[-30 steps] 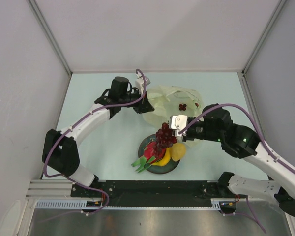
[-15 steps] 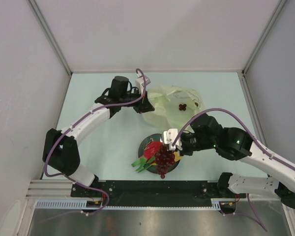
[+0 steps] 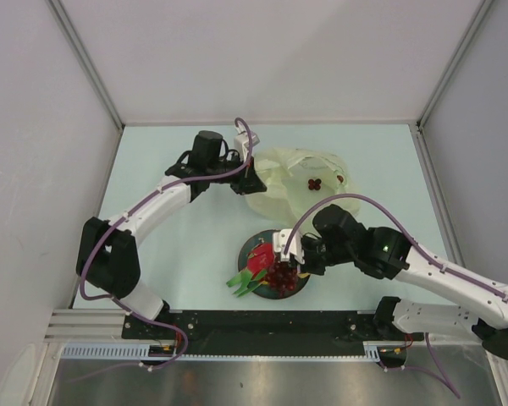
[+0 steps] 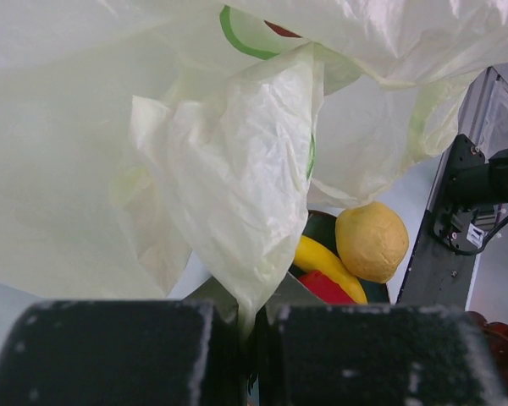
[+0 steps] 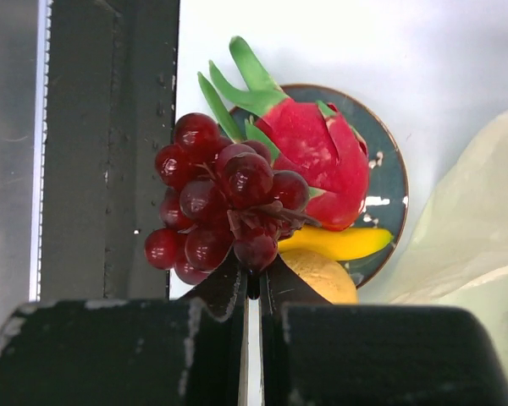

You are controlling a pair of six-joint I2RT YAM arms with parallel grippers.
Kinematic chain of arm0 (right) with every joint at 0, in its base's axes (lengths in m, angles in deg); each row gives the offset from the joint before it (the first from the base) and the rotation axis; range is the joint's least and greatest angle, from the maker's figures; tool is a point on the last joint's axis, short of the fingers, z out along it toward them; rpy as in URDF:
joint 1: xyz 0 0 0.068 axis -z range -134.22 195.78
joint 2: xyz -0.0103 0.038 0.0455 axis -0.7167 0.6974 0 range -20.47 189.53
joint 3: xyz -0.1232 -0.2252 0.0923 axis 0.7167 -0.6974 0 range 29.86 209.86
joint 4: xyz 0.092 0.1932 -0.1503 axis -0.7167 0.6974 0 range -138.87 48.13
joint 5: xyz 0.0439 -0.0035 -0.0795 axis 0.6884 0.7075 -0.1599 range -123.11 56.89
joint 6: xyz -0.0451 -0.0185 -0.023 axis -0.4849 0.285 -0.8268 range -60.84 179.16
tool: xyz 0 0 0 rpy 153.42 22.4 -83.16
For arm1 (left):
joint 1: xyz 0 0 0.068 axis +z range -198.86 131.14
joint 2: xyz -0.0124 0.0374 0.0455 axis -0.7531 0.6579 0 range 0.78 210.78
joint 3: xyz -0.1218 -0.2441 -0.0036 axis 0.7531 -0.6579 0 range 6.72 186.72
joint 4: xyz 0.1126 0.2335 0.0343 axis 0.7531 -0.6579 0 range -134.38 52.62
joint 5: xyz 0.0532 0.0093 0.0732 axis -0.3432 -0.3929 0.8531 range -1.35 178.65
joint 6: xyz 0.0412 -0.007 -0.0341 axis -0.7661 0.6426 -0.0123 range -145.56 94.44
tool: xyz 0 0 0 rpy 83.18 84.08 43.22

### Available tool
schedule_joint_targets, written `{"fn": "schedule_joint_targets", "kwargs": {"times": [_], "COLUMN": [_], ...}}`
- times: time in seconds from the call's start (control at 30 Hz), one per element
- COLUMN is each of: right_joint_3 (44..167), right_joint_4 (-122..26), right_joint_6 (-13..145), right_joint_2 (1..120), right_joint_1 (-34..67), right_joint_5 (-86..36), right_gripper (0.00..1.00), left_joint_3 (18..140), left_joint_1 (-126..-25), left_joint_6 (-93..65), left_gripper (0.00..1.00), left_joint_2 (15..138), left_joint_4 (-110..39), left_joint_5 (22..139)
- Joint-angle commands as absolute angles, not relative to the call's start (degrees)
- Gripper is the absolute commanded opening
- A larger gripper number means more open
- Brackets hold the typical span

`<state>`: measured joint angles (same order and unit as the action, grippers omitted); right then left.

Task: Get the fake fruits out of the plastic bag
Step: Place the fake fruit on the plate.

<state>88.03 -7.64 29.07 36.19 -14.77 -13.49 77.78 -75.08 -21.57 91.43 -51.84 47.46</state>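
Grapes point(image 5: 224, 199) hung in a dark red bunch from the right gripper point(image 5: 252, 283), whose fingers we saw clamped on the stem, over the near side of the plate point(image 5: 381, 161) where dragon fruit point(image 5: 317, 161), banana point(image 5: 339, 243) and lemon point(image 5: 322, 275) lay. Beyond the plate, the plastic bag point(image 3: 292, 178) sat crumpled on the table point(image 3: 195, 254), and we saw the left gripper point(image 4: 254, 326) pinched tight on a fold of it.

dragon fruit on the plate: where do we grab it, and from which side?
Probably the dragon fruit by its red body, from above on its left. The leaf tips are thin and splayed, and the grape bunch crowds its right.
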Motion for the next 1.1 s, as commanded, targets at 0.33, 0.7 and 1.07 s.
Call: {"fn": "schedule_joint_targets", "kwargs": {"times": [0.33, 0.7, 1.07], "right_joint_3": [83.03, 80.13, 80.22], "right_joint_4": [-17.49, -17.67, -19.16], "right_joint_6": [33.05, 30.95, 32.44], "right_joint_2": [36.13, 37.36, 42.45], "right_joint_1": [-9.85, -9.06, -4.41], "right_joint_5": [-17.64, -20.63, -20.37], "right_gripper": [0.0, 0.0, 0.0], "left_joint_3": [78.17, 77.12, 76.15], "left_joint_1": [-74.88, -74.88, -74.88], "left_joint_6": [-18.97, -18.79, -17.47], "left_gripper": [0.0, 0.0, 0.0], "left_joint_2": [89.9, 89.19, 89.54], "left_joint_4": [-46.88, -46.26, -45.47], "left_joint_5": [43.57, 42.16, 41.19]}}
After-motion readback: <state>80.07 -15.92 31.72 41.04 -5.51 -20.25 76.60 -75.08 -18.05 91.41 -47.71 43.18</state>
